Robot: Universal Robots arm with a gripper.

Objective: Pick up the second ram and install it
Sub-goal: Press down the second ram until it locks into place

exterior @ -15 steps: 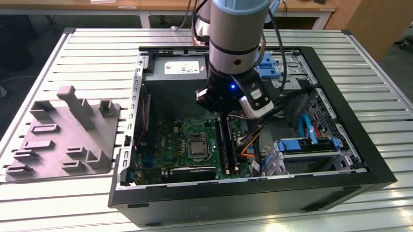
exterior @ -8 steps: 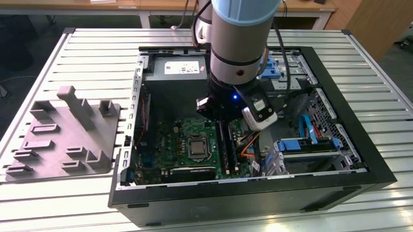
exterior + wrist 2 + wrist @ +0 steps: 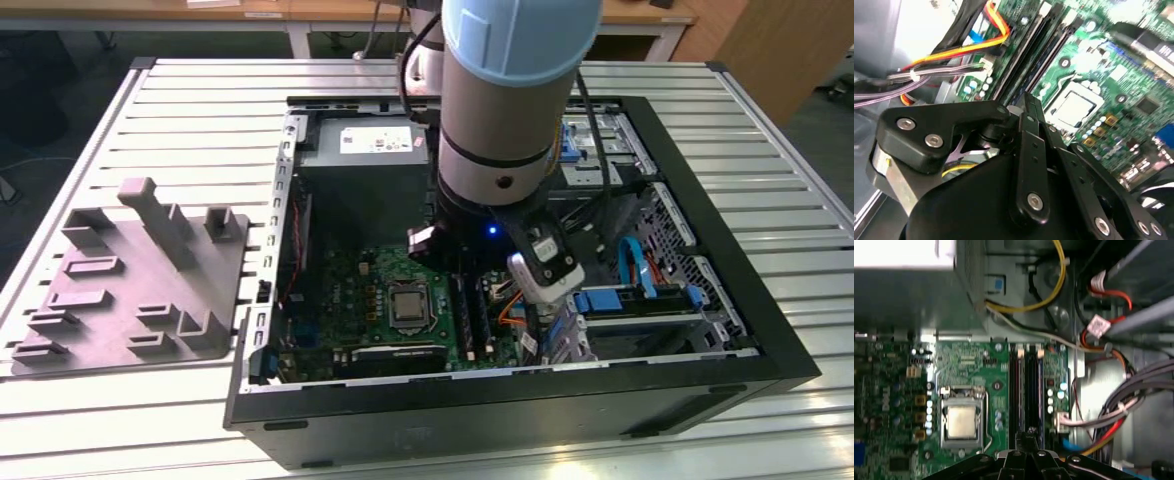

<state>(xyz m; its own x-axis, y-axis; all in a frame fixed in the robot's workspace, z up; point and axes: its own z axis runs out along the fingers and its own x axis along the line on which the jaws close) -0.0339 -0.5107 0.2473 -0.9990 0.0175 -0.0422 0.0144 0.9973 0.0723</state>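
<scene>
Black gripper [image 3: 1030, 440] hovers over the motherboard [image 3: 969, 385], fingers pressed together, apparently empty.
Second ram [image 3: 1030, 390] sits slotted directly below; seating step seems done.

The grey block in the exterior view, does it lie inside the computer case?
No, the grey block lies on the slatted table, outside the case, at the exterior view's left.

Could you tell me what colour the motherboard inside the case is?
Green, clearest in the first wrist view: motherboard.
</scene>
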